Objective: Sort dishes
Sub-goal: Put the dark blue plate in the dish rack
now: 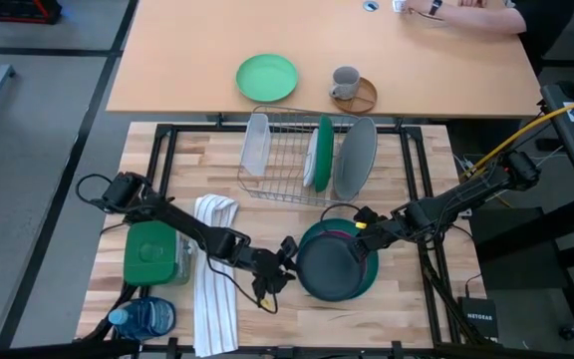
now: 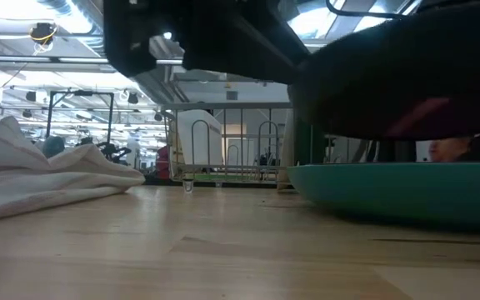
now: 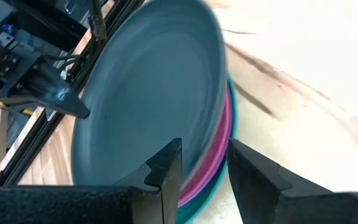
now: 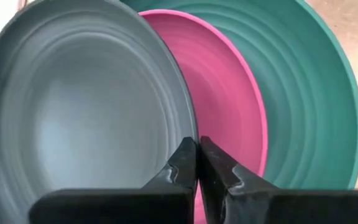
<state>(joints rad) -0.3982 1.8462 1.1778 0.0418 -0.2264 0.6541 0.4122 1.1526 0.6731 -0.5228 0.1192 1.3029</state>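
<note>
Both grippers' jaws meet the charcoal plate: right clenched on its rim, left parted.

The charcoal plate tilts in the air above the purple-pink plate and teal-green plate, stacked between both grippers. Dark green and light grey plates stand upright beyond them.

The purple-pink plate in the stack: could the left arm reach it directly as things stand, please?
Probably not yet: the charcoal plate is held over the purple-pink plate, and the left gripper and right gripper are both at the charcoal plate's rim.
</note>
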